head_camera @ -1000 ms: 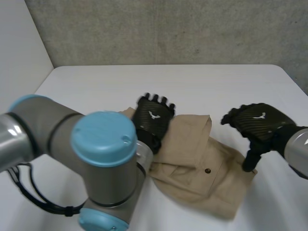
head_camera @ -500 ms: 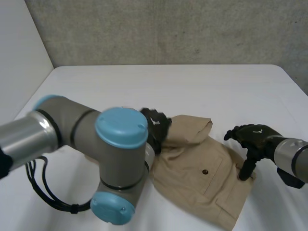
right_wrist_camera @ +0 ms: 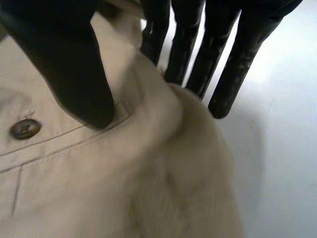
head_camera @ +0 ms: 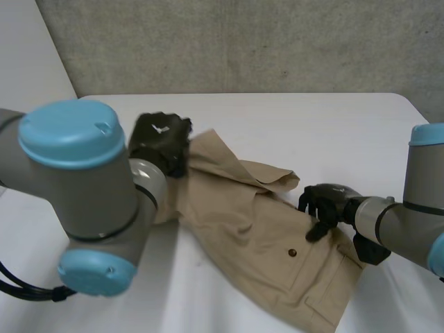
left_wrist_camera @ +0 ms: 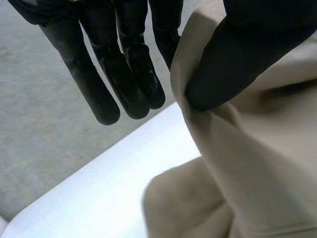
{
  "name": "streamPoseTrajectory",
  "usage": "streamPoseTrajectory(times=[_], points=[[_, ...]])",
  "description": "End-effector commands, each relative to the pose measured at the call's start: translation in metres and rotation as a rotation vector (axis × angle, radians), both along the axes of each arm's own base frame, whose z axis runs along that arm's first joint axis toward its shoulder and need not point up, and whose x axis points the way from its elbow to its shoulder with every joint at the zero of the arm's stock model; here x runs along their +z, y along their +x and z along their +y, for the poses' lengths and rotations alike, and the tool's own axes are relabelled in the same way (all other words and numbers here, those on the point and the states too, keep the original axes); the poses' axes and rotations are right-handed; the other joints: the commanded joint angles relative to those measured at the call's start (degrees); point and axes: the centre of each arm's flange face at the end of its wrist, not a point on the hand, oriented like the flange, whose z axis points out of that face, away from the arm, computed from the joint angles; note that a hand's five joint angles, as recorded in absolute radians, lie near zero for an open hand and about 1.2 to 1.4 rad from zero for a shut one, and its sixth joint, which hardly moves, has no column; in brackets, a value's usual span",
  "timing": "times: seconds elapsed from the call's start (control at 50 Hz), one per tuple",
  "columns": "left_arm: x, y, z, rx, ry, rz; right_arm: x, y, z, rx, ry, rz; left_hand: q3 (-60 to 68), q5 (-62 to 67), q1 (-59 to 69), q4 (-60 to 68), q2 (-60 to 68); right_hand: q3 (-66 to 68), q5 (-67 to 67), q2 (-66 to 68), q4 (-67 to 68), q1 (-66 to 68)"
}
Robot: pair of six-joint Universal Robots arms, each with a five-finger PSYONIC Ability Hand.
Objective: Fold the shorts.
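The tan shorts [head_camera: 257, 229] lie spread on the white table [head_camera: 277, 118], one corner raised off it. The left hand [head_camera: 161, 141] holds that raised corner. In the left wrist view its thumb [left_wrist_camera: 237, 54] presses the cloth's edge [left_wrist_camera: 198, 129] against the nearest of the fingers [left_wrist_camera: 124, 69], which hang straight and close together behind the fabric. The rest of the shorts drops away below the fingertips.

The right hand [head_camera: 326, 205] sits at the opposite edge. Its thumb [right_wrist_camera: 69, 69] bears on a pocket seam just beside a dark button [right_wrist_camera: 25, 128], and its fingers [right_wrist_camera: 233, 64] reach down the other side of a bunched ridge of cloth [right_wrist_camera: 163, 124], clamping the ridge between them.
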Motion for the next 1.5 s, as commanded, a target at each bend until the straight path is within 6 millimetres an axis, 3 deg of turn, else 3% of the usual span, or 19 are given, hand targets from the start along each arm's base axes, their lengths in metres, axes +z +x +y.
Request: streamPoseTrajectory(times=[0.02,0.08,0.18,0.26,0.34,0.44,0.52,0.6,0.62,0.66,0.7,0.78,0.98,1.06,1.1,1.16,1.22,1.3,1.5], points=[[0.026,0.014,-0.038,0.08,-0.075,0.109,0.046,0.012,-0.031,0.019,-0.234,-0.036,11.74,13.12,16.29,11.35,11.49,21.91,24.0,21.13,21.94,33.11],[0.046,0.012,-0.057,0.095,-0.155,0.168,0.076,0.016,-0.049,0.019,-0.377,-0.054,11.74,13.12,16.29,11.35,11.49,21.91,24.0,21.13,21.94,33.11],[0.078,0.0,-0.076,0.076,-0.279,0.263,0.155,0.027,-0.079,-0.031,-0.717,-0.119,11.74,13.12,16.29,11.35,11.49,21.91,24.0,21.13,21.94,33.11],[0.111,-0.001,-0.082,0.068,-0.357,0.394,0.209,0.041,-0.079,-0.053,-0.976,-0.215,11.74,13.12,16.29,11.35,11.49,21.91,24.0,21.13,21.94,33.11],[0.109,0.003,-0.084,0.076,-0.324,0.463,0.229,0.04,-0.068,-0.055,-1.05,-0.244,10.42,11.8,14.97,10.03,10.17,21.91,24.0,21.13,21.94,33.11],[0.072,0.023,-0.087,0.119,-0.202,0.442,0.201,0.042,-0.044,0.002,-0.953,-0.167,2.52,3.9,7.07,2.13,2.27,21.91,24.0,21.13,21.94,33.11],[0.019,0.032,-0.078,0.152,-0.059,0.362,0.154,0.055,-0.016,0.131,-0.844,-0.076,-6.54,-5.17,-2.0,-6.93,-6.79,21.91,24.0,21.13,21.94,33.11],[-0.035,0.046,-0.065,0.192,0.087,0.27,0.094,0.069,0.024,0.3,-0.725,0.033,-26.02,-24.65,-21.48,-26.41,-26.28,21.91,24.0,21.13,21.94,33.11],[-0.035,0.046,-0.065,0.192,0.088,0.27,0.083,0.071,0.032,0.329,-0.705,0.056,-26.08,-24.71,-21.54,-26.47,-26.34,21.91,24.0,21.13,21.94,33.11],[-0.071,0.056,-0.062,0.231,0.188,0.199,0.058,0.071,0.043,0.37,-0.652,0.106,-46.69,-45.31,-42.14,-47.07,-46.94,21.91,24.0,21.13,21.94,33.11],[-0.086,0.063,-0.059,0.259,0.253,0.152,0.028,0.07,0.055,0.425,-0.577,0.16,-55.65,-54.27,-51.1,-56.03,-55.9,21.91,24.0,21.13,21.94,33.11],[-0.088,0.077,-0.057,0.308,0.32,0.114,0.015,0.071,0.071,0.467,-0.54,0.172,-57.37,-55.99,-52.82,-57.76,-57.62,21.91,24.0,21.13,21.94,33.11],[-0.03,0.089,-0.031,0.306,0.25,0.168,0.015,0.066,0.091,0.489,-0.524,0.177,-57.04,-55.66,-52.49,-57.42,-57.29,21.91,24.0,21.13,21.94,33.11],[-0.018,0.074,-0.002,0.224,0.236,0.174,0.02,0.062,0.094,0.469,-0.525,0.172,-56.7,-55.32,-52.15,-57.09,-56.95,-16.29,-14.2,-17.07,-16.26,-5.08],[-0.018,0.063,0.013,0.174,0.245,0.172,0.027,0.059,0.094,0.453,-0.54,0.17,-56.7,-55.32,-52.15,-57.09,-56.95,-33.16,-31.07,-33.95,-33.14,-21.96],[-0.021,0.045,0.041,0.089,0.273,0.162,0.035,0.053,0.097,0.418,-0.552,0.16,-56.87,-55.49,-52.32,-57.26,-57.12,-42.92,-40.83,-43.71,-42.9,-31.72],[-0.029,0.044,0.056,0.097,0.333,0.156,0.043,0.048,0.099,0.37,-0.545,0.133,-56.87,-55.49,-52.32,-57.26,-57.12,-43.97,-41.88,-44.75,-43.94,-32.76],[-0.041,0.052,0.06,0.181,0.383,0.16,0.062,0.035,0.101,0.222,-0.501,0.022,-56.87,-55.49,-52.32,-57.26,-57.12,-45.31,-43.22,-46.09,-45.28,-34.1],[-0.057,0.063,0.055,0.334,0.43,0.247,0.072,0.004,0.091,0.029,-0.446,-0.058,-55.86,-54.48,-51.31,-56.25,-56.11,-47.33,-45.24,-48.12,-47.31,-36.13]])
